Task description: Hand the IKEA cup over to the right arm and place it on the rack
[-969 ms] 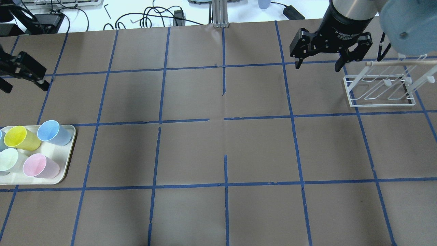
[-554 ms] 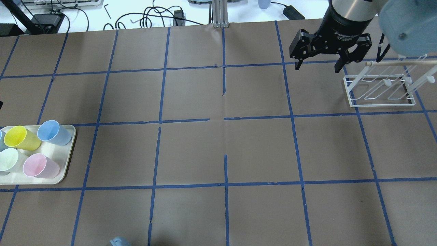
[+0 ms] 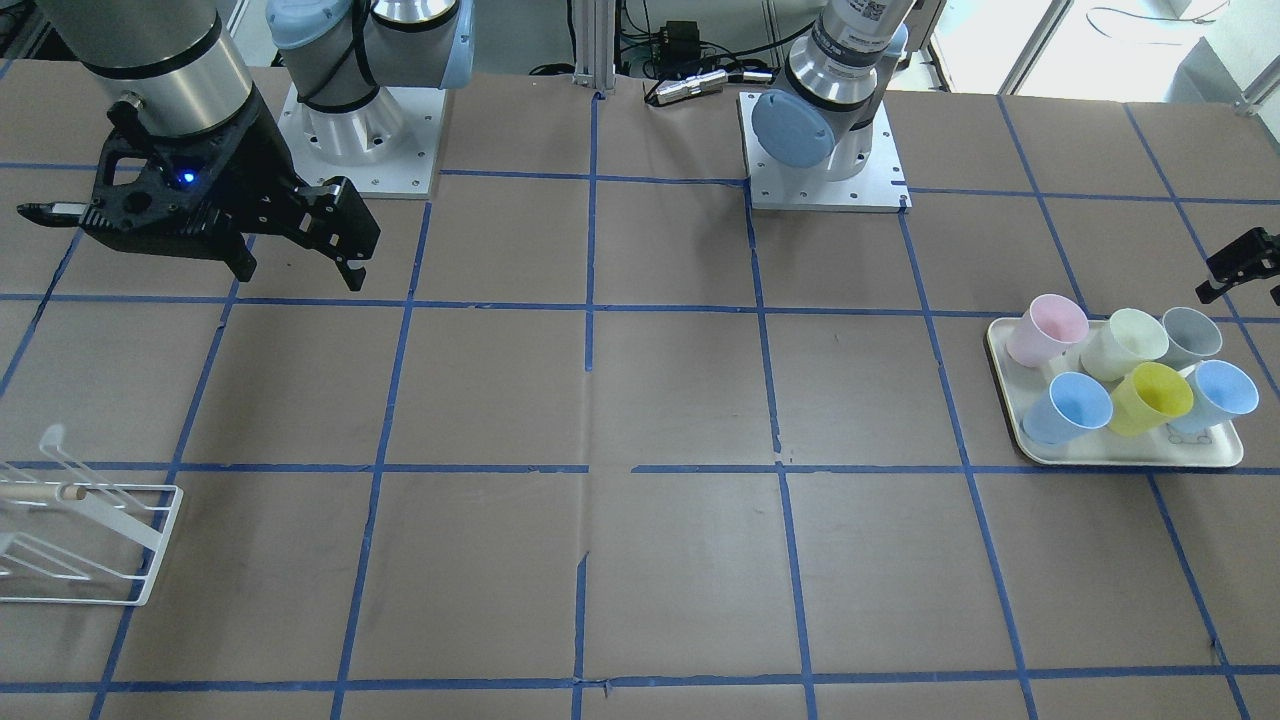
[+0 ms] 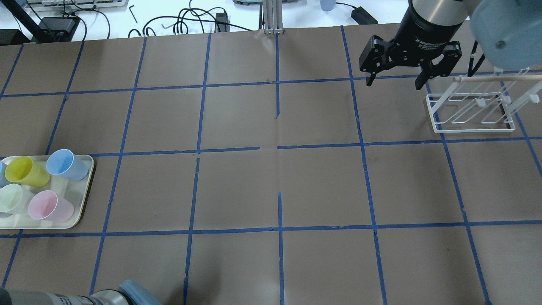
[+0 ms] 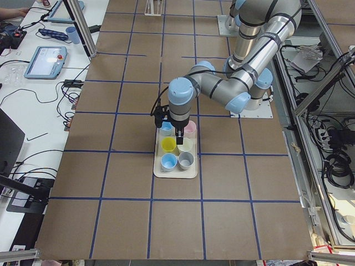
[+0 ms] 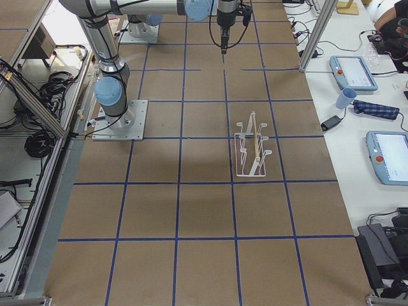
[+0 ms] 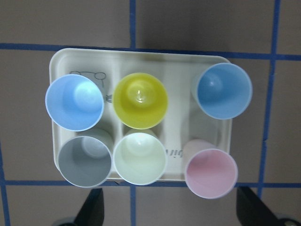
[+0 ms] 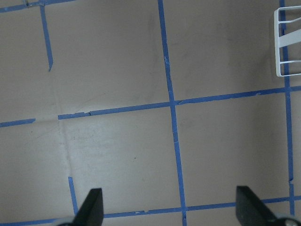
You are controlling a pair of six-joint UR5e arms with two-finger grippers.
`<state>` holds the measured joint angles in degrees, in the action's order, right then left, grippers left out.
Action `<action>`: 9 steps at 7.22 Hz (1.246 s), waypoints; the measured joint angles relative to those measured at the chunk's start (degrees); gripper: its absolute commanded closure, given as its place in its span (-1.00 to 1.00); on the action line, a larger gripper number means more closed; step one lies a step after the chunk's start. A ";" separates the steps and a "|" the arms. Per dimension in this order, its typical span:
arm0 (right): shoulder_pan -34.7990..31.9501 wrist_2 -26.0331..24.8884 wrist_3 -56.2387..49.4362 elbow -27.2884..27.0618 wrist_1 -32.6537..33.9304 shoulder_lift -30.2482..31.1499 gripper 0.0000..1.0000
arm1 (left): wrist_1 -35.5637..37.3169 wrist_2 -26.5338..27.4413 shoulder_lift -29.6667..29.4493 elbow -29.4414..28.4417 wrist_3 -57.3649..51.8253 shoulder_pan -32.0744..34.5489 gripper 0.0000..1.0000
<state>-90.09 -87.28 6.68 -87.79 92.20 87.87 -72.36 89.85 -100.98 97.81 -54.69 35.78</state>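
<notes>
The grey IKEA cup (image 7: pixel 85 161) stands upright in a corner of the cream tray (image 7: pixel 54 66), next to a pale green cup (image 7: pixel 140 158). It also shows in the front-facing view (image 3: pixel 1192 335). My left gripper (image 7: pixel 171 214) is open and empty, hovering above the tray, apart from all cups; the exterior left view shows it over the tray (image 5: pixel 176 132). My right gripper (image 4: pixel 394 82) is open and empty, held above the table just left of the white wire rack (image 4: pixel 470 110). The rack holds nothing.
Two light blue cups (image 7: pixel 74 102), a yellow cup (image 7: pixel 140 100) and a pink cup (image 7: pixel 210 173) share the tray with the grey one. The tray sits at the overhead view's left edge (image 4: pixel 87 186). The left arm's elbow (image 4: pixel 131 294) juts in at the bottom.
The left gripper has gone out of the overhead view at the left edge, and the left arm's elbow has come in at the bottom. The right gripper has barely moved.
</notes>
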 measured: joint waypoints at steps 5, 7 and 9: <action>0.00 0.00 0.00 0.18 0.00 -0.07 -1.00 | 10.60 -0.40 -10.60 0.92 -11.84 -6.37 -1.00; 0.00 0.00 0.00 0.31 0.00 -0.09 -1.00 | 11.45 -0.44 -12.78 0.76 -12.21 -7.14 -0.71; 0.00 -0.01 0.00 0.36 0.00 -0.08 -1.00 | 11.61 -0.30 -13.58 1.04 -12.23 -7.51 -0.13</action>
<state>-90.09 -87.29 6.68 -87.44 92.20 87.79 -60.76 89.55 -114.56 98.85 -66.93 28.26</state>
